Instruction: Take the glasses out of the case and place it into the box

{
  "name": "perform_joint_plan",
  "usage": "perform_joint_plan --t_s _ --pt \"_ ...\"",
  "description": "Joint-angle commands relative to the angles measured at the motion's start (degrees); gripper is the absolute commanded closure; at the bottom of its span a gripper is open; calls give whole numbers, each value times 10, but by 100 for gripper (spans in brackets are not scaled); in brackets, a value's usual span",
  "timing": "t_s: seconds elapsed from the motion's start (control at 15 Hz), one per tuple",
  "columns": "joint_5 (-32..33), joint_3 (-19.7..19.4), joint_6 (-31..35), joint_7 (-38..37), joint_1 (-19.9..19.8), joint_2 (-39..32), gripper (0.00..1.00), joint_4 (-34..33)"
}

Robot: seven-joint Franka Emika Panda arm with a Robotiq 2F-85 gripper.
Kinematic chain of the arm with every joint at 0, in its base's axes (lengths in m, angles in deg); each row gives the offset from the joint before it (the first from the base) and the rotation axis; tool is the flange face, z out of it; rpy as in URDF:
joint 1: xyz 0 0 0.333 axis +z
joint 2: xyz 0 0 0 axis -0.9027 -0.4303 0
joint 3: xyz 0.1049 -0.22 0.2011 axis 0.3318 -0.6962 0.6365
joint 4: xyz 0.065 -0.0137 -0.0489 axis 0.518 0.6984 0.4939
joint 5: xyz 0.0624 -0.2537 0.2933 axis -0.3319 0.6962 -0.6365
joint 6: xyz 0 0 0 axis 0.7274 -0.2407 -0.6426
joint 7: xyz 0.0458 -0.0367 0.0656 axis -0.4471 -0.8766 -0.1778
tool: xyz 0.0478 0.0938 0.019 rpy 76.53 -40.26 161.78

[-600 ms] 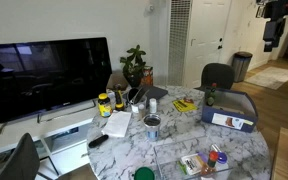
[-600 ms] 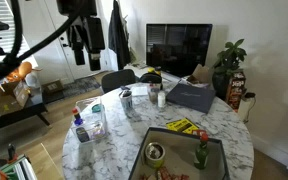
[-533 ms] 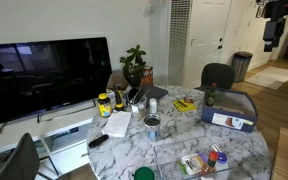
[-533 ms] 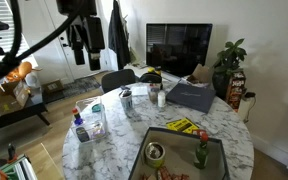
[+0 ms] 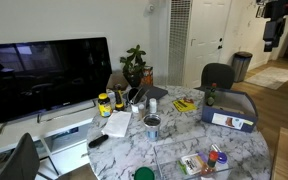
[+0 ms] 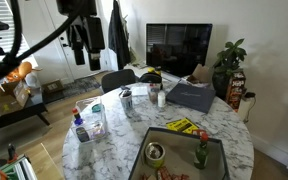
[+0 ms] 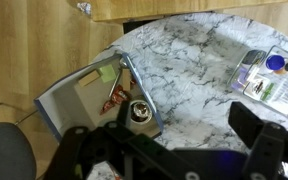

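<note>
The blue-grey box with a white printed side panel (image 5: 230,120) stands at one end of the marble table; it also shows in an exterior view (image 6: 179,131) and in the wrist view (image 7: 60,100). It holds an open tin can and a red item (image 7: 114,98). My gripper (image 5: 270,42) hangs high above the table; it also shows in an exterior view (image 6: 81,58). In the wrist view its fingers (image 7: 174,140) are spread wide with nothing between them. I cannot pick out the glasses or their case among the small dark items.
A clear plastic bin of colourful items (image 7: 272,75) sits at the table edge (image 5: 204,162). A metal can (image 5: 152,126), bottles, a dark flat folder (image 6: 189,97), a plant (image 5: 134,66) and a TV (image 5: 44,75) stand around. An office chair (image 5: 217,76) is behind the box.
</note>
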Motion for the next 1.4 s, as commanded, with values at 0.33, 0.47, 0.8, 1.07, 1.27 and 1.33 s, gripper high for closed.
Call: perform_joint_plan --t_s 0.33,0.47,0.8,1.07,1.27,1.33 --pt "-87 59 98 -130 31 -62 0 -54" --pt "-94 90 135 -186 33 -108 0 -92" --pt "-113 140 110 -321 44 -250 0 -220" --pt "-95 128 141 -288 52 -214 0 -177" --pt "-95 125 141 -287 50 -203 0 -176" --pt "-126 122 114 -345 43 -207 0 -185"
